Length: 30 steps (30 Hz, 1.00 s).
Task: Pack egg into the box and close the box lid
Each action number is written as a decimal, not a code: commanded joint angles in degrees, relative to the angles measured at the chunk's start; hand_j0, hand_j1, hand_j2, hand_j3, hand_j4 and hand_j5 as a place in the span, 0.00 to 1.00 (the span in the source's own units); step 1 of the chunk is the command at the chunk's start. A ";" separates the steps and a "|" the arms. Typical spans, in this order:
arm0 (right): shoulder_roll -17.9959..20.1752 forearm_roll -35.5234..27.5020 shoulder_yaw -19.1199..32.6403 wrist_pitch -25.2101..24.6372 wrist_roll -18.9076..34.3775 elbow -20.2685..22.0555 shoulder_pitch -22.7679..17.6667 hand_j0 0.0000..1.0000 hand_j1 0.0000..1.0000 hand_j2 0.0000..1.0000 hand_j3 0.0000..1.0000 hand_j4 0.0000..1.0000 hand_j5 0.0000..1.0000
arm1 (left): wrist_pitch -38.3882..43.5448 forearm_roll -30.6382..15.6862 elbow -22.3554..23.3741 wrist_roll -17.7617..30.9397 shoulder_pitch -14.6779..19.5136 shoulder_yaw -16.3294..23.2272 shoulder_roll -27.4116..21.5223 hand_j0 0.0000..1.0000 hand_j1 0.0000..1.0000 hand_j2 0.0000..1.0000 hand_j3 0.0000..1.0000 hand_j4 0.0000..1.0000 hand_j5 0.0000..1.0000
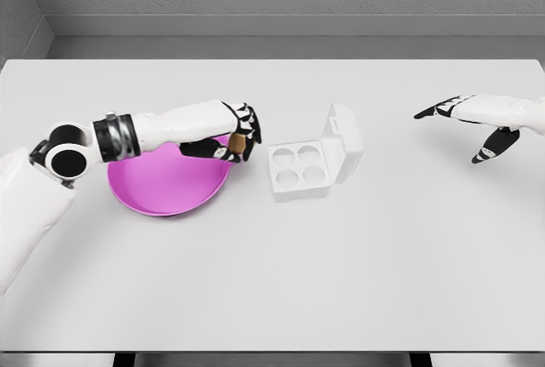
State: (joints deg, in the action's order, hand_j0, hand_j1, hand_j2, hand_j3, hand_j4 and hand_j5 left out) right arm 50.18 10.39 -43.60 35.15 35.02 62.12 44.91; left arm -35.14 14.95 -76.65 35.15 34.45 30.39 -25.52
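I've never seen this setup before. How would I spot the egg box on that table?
Start at the big pink plate on the left half of the white table, where the left hand holds a brown egg at the plate's right edge. Just right of that sits the egg box, near the table's middle. It is the only white square thing, with four round empty cups and its lid standing open on the right side.

Matt white table (272,282), smooth pink plate (162,197), plastic-looking white box (300,171), brown egg (238,143).
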 commanded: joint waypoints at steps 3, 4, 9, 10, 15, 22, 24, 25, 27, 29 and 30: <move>0.10 -0.28 0.09 -0.15 -0.02 0.10 0.09 1.00 1.00 1.00 1.00 1.00 1.00 | 0.14 -0.80 1.24 -0.15 0.00 -0.06 2.14 0.27 0.27 0.27 0.27 0.27 0.27; 0.10 -0.37 0.00 -0.15 -0.02 0.10 0.09 1.00 1.00 1.00 1.00 1.00 1.00 | 0.14 -0.71 1.51 -0.15 0.00 -0.06 2.58 0.27 0.27 0.27 0.27 0.27 0.27; 0.10 -0.37 0.09 -0.15 -0.02 0.10 0.17 1.00 1.00 1.00 1.00 1.00 1.00 | 0.14 -0.71 2.91 -0.15 0.62 0.02 5.57 0.27 0.27 0.27 0.27 0.27 0.27; 0.10 -0.37 0.09 -0.15 -0.02 0.02 0.09 1.00 1.00 1.00 1.00 1.00 1.00 | 0.14 -0.71 2.91 -0.15 0.62 0.02 6.01 0.26 0.26 0.26 0.26 0.26 0.26; 0.10 -0.37 0.09 -0.15 -0.02 0.10 0.17 1.00 1.00 1.00 1.00 1.00 1.00 | 0.14 -1.15 3.79 -0.15 0.62 1.08 7.95 0.26 0.26 0.26 0.26 0.26 0.26; 0.10 -0.37 0.00 -0.15 -0.02 0.10 0.18 1.00 1.00 1.00 1.00 1.00 1.00 | 0.14 -8.36 5.02 -0.15 0.62 0.90 8.21 0.26 0.26 0.26 0.26 0.26 0.26; 0.10 -0.37 0.01 -0.15 -0.02 0.10 0.18 1.00 1.00 1.00 1.00 1.00 1.00 | 0.14 -10.12 6.52 -0.15 0.62 0.73 8.74 0.26 0.26 0.26 0.26 0.26 0.26; 0.10 -0.37 0.01 -0.15 -0.02 0.19 0.18 1.00 1.00 1.00 1.00 1.00 1.00 | 0.14 -11.96 6.78 -0.15 0.62 0.73 8.74 0.26 0.26 0.26 0.26 0.26 0.26; 0.19 -0.37 0.01 -0.15 -0.02 0.19 0.18 1.00 1.00 1.00 1.00 1.00 1.00 | 0.14 -12.58 7.31 -0.15 0.62 0.73 8.82 0.26 0.26 0.26 0.26 0.26 0.26; 0.19 -0.37 0.09 -0.15 -0.02 0.19 0.18 1.00 1.00 1.00 1.00 1.00 1.00 | 0.14 -12.58 7.75 -0.15 0.44 0.64 9.26 0.26 0.26 0.26 0.26 0.26 0.26; 0.19 -0.37 0.09 -0.15 -0.02 0.10 0.18 1.00 1.00 1.00 1.00 1.00 1.00 | 0.14 -12.75 8.36 -0.15 0.44 0.64 9.44 0.26 0.26 0.26 0.26 0.26 0.26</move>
State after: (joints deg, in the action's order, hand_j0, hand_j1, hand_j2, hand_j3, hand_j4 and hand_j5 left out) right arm 50.29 10.38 -43.57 35.15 35.02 62.26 45.09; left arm -35.11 3.22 -69.10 35.14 34.89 31.15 -16.43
